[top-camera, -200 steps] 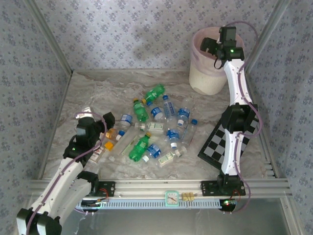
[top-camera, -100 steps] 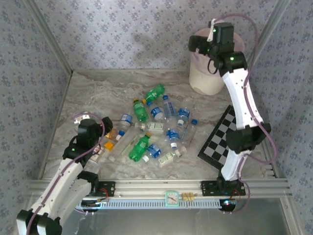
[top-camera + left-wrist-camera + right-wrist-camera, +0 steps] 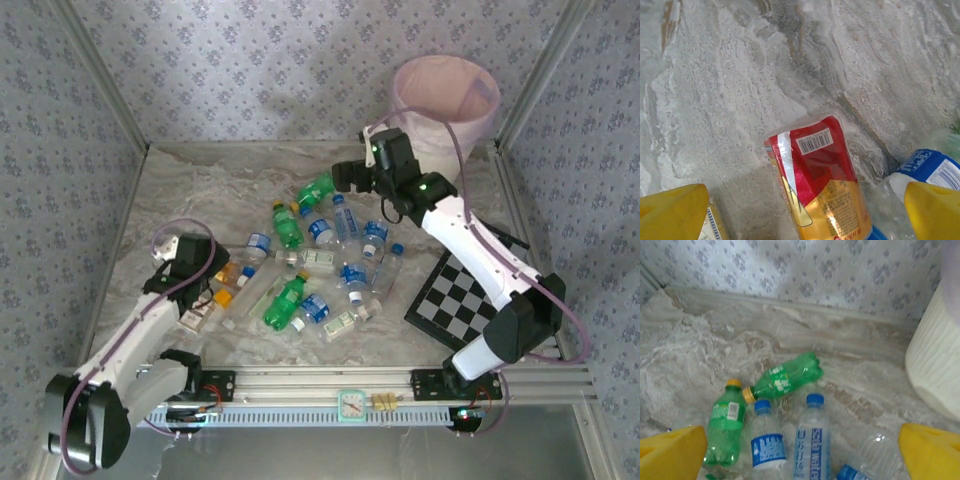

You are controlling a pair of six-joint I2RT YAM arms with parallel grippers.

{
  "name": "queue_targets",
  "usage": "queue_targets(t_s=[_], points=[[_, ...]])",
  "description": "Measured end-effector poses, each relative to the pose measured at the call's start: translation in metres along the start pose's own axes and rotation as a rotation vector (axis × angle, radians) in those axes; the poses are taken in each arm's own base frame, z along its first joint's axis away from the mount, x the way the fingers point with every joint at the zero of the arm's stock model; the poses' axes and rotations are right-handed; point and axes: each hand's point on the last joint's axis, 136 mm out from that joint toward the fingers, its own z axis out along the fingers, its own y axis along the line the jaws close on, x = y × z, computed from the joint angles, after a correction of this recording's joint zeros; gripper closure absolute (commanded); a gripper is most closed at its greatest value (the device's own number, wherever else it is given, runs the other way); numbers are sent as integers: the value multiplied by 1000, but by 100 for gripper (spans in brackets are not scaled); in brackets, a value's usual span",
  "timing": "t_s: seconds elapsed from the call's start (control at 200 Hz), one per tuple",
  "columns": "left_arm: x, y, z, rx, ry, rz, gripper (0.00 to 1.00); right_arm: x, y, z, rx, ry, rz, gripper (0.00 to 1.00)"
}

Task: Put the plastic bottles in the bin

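Note:
Several plastic bottles lie heaped mid-table: green ones with yellow caps and clear ones with blue labels. The bin, cream with a pink liner, stands at the back right. My right gripper hangs open high above the far green bottle; its wrist view looks down on that green bottle, a second green one and two blue-labelled bottles. My left gripper is open at the heap's left edge, its yellow fingers either side of a clear item with a red-and-orange label.
A black-and-white chequered mat lies at the right front under the right arm. Wallpapered walls close in the back and sides. A metal rail runs along the near edge. The bin's ribbed wall stands close to the right gripper.
The right arm has swung down and left from above the bin to high over the far green bottle. The left arm has turned a little over the heap's left edge.

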Motion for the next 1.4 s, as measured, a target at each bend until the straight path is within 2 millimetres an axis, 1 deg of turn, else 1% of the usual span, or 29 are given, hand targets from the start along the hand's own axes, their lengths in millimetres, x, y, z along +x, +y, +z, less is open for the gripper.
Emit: queue_targets(t_s=[0.095, 0.195, 0.29, 0.405, 0.61, 0.745, 0.955, 1.174, 1.219, 1.319, 1.399], points=[[-3, -3, 7, -25, 10, -51, 0, 23, 5, 4, -3, 33, 19, 0], [1, 2, 16, -56, 37, -96, 0, 39, 6, 4, -1, 56, 48, 0], [9, 7, 25, -91, 74, -134, 0, 48, 5, 3, 5, 67, 77, 0], [18, 11, 35, -125, 119, -152, 0, 54, 4, 1, 22, 67, 97, 0], [24, 0, 53, -141, 171, -163, 1, 74, 4, -4, 36, 75, 119, 0], [29, -1, 58, -147, 187, -183, 6, 77, 3, -2, 36, 76, 123, 0], [27, -2, 61, -137, 167, -223, 17, 73, 5, 1, 29, 60, 126, 0], [24, -1, 65, -149, 146, -225, 20, 73, 7, 4, 26, 58, 125, 0], [26, 1, 67, -160, 149, -222, 23, 73, 8, 3, 24, 58, 124, 0], [31, 6, 72, -184, 162, -219, 34, 74, 9, 3, 21, 58, 122, 0], [31, 7, 73, -190, 158, -216, 39, 74, 10, 3, 20, 58, 121, 0]])
